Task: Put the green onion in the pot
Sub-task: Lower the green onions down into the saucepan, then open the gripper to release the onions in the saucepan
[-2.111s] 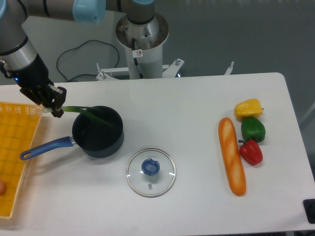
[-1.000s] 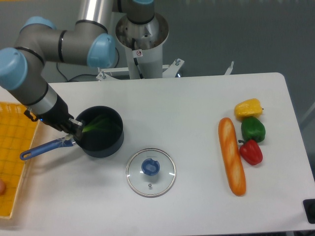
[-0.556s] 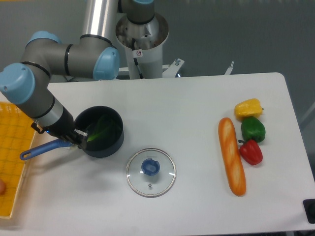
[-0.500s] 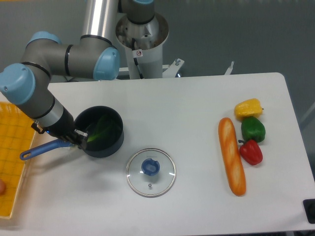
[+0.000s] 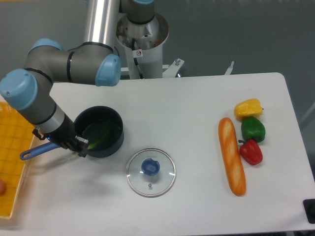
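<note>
Lying along the desk's left edge is a yellow mesh tray (image 5: 15, 157), with a small pinkish thing at its lower end too cut off to name. Just right of it the pot's blue handle (image 5: 35, 151) slants up toward the pot (image 5: 100, 132), a dark round saucepan near the left side of the white desk (image 5: 187, 108). The claw (image 5: 81, 146) hangs low at the pot's lower-left rim, right where handle meets bowl — its fingers are pinched on the pale end of the green onion (image 5: 98, 136), whose green leaves slope down across the inside of the pot. The arm's grey links and blue joint caps rise behind it toward the base column at the desk's far edge.

Toward the near edge, right of the pot and apart from it, lies the glass lid (image 5: 150, 172) with its blue knob. Near the right edge a baguette (image 5: 232, 156) lies lengthwise; beside it stand three peppers in a row — yellow pepper (image 5: 248, 108), green pepper (image 5: 253, 129), red pepper (image 5: 251, 152).
</note>
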